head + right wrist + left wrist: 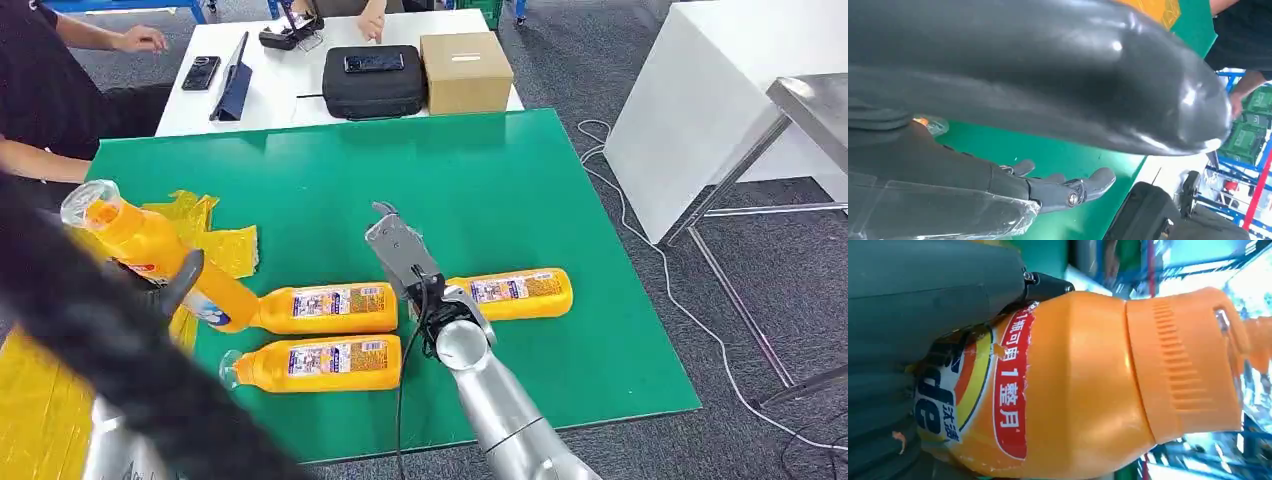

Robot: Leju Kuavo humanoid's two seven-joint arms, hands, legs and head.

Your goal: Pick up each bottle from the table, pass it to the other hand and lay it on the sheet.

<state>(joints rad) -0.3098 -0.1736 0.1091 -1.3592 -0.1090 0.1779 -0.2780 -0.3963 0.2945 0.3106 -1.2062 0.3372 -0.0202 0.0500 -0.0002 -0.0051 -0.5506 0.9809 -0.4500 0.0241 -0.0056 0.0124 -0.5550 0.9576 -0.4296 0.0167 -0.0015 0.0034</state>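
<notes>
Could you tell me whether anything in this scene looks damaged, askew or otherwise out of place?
Mostly minor things. The yellow sheet is crumpled and bunched at the green table edge rather than lying flat. The label on the bottle held by the left hand looks scuffed, with ragged edges. Nothing appears spilled.

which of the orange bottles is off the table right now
The bottle held tilted in the left hand, above the yellow sheet. The other three bottles lie on their sides on the green table.
</notes>
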